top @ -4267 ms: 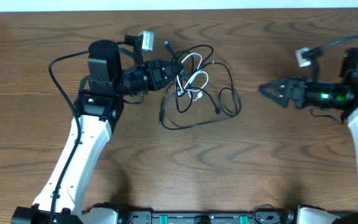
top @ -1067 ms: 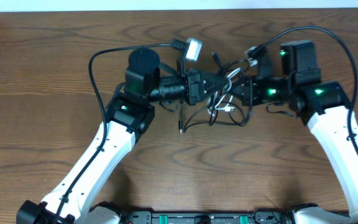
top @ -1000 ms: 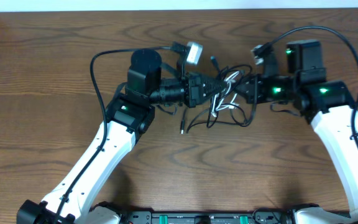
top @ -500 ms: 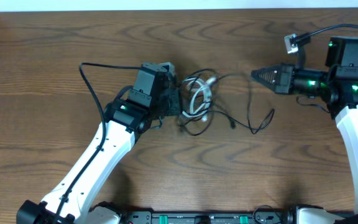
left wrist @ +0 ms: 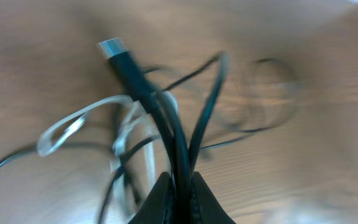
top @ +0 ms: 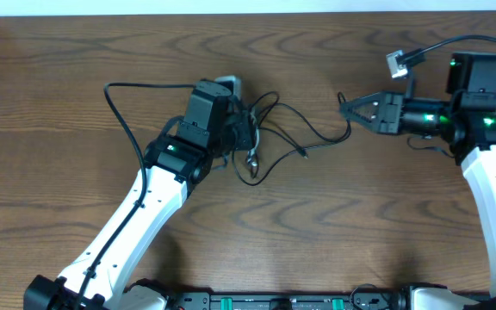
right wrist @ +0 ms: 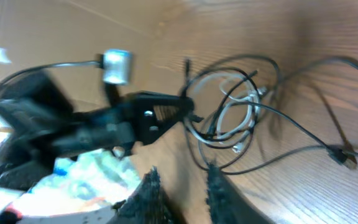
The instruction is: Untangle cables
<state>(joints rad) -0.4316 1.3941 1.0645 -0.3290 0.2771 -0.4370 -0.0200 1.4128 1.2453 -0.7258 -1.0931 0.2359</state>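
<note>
The left gripper point(left wrist: 180, 182) is clenched on a black cord, with the cables point(top: 255, 155) bunched right at its jaws. The right gripper point(top: 346, 110), well to its right, has just let go: jaws parted, empty, one black strand point(top: 325, 139) drawn out toward it. The tangle looks looser than before, but the white cord point(right wrist: 238, 109) is still looped in, so it likely needs another pull.
</note>
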